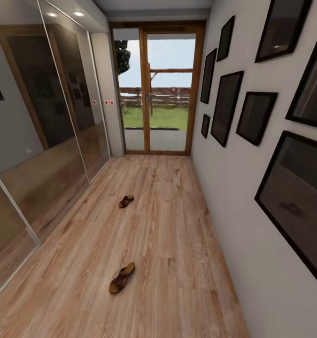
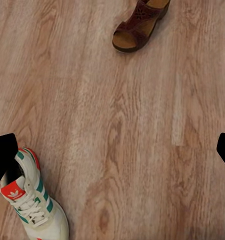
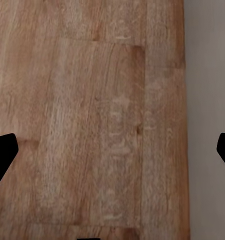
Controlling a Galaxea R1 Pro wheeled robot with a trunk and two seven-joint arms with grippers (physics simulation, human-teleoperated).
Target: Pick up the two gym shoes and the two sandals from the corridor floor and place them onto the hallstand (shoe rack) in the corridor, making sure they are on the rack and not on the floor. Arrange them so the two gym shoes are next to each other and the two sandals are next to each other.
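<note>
Lower left of my left wrist view: gym shoe point(image 2: 35, 205) beside my spread, empty left gripper point(image 2: 115, 152), long axis diagonal | sandal point(image 2: 140, 25) ahead | right gripper point(image 3: 115, 150) spread, empty.

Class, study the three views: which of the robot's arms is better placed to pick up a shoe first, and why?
Probably the left. Its open hand looks down on a gym shoe and a sandal, while the right hand faces bare floor beside the wall.

No readable text; a white trefoil logo marks the gym shoe point(image 2: 35, 207) tongue.
</note>
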